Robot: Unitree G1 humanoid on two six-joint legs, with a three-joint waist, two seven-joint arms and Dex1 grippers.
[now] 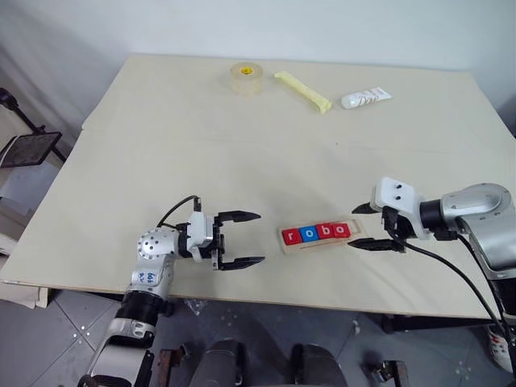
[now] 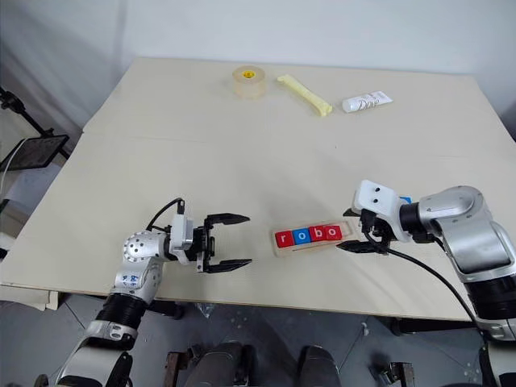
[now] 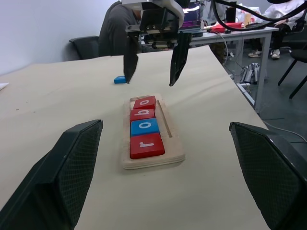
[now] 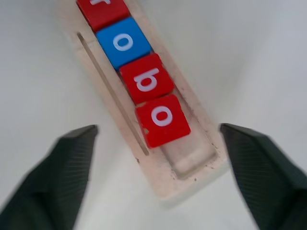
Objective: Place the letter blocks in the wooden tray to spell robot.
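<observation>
Where wooden tray [image 1: 321,244] lies crosswise, blocks [image 1: 317,232] read r-o-b-o.

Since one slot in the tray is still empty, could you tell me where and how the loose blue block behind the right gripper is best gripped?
Grip the blue block across two opposite side edges, coming straight down from above. It lies flat on the table, so only its thin sides offer purchase. The open right gripper hovers beside it, at the wooden tray's empty end, so it is probably best placed.
</observation>
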